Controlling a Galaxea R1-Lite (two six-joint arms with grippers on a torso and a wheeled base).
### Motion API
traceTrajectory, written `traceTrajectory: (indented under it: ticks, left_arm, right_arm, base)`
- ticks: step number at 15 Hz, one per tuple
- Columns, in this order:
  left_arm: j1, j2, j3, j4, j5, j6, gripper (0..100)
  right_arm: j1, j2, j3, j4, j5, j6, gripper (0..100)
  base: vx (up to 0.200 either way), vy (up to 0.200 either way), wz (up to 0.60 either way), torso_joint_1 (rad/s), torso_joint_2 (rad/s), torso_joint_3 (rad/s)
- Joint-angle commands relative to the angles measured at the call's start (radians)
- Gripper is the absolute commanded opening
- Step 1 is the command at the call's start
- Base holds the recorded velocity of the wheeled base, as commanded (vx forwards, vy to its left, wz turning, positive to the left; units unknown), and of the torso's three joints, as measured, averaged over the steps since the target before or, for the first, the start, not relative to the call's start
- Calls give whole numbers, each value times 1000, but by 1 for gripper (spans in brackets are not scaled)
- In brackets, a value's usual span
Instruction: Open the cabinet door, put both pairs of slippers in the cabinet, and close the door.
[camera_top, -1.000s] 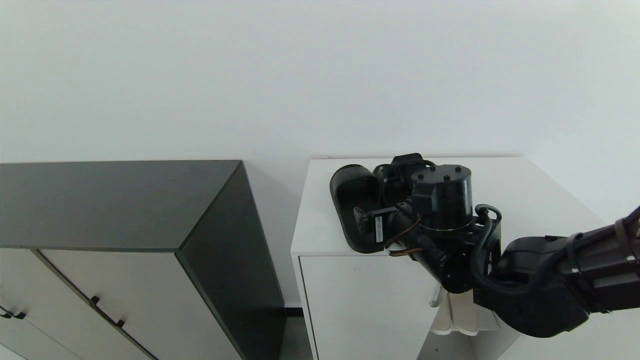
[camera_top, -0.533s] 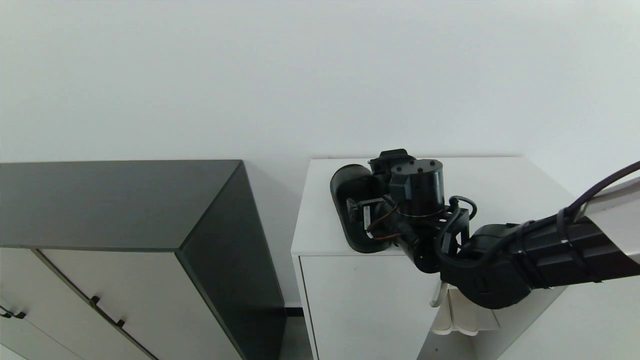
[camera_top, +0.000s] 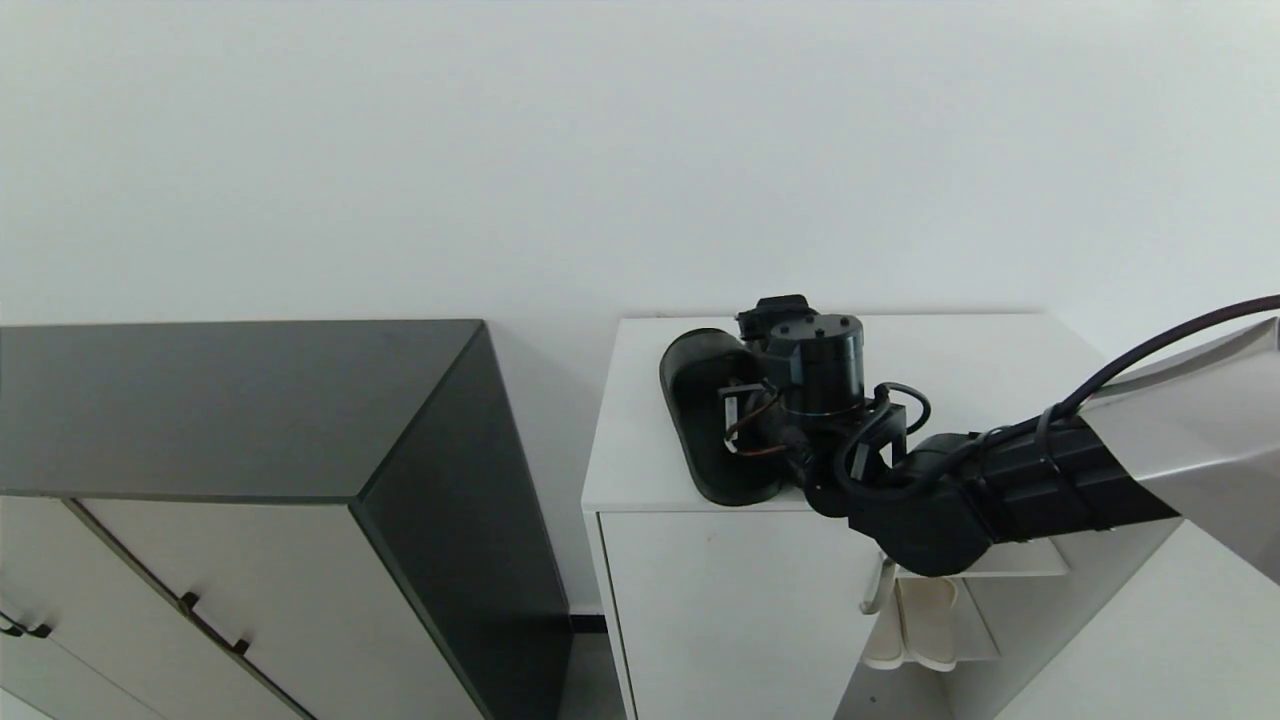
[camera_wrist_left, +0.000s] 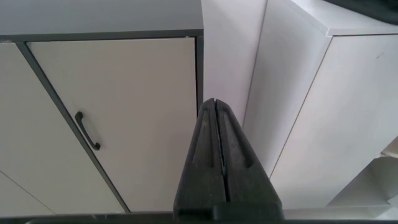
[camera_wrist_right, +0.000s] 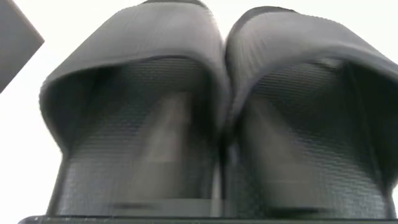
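"Where are the black slippers (camera_top: 712, 425) (camera_wrist_right: 217, 124)?"
"Side by side and touching, on top of the white cabinet (camera_top: 720, 610), near its front edge."
"And the white slippers (camera_top: 920, 625)?"
"Inside the open cabinet, on a shelf."

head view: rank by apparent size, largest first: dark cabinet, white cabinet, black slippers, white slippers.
1. dark cabinet and white cabinet: about alike, both cut off by the frame, so not ranked against each other.
2. black slippers, on the white cabinet's top, partly hidden.
3. white slippers, inside the white cabinet, partly hidden.
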Motion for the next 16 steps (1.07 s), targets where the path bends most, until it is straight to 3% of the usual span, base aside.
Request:
traceTrajectory:
  ticks: [1,6,14,16]
  left_arm:
    - [1,1,0,-1,1,0,0]
    - [1,1,0,-1,1,0,0]
    - [-1,1,0,1,1,3,0]
    - [-1,1,0,1,-1,4,0]
  right_arm:
    - [-2,9,-9,-1,1,-1,0]
    - [23,-53,5,4,0,-11,0]
    - [120,-413,456,4,144,-7,0]
    - [120,-478,494,9,144,-11,0]
  base:
    - [0,0,0,0,0,0]
    - [0,0,0,0,0,0]
    - [0,0,0,0,0,0]
    - [0,0,0,0,0,0]
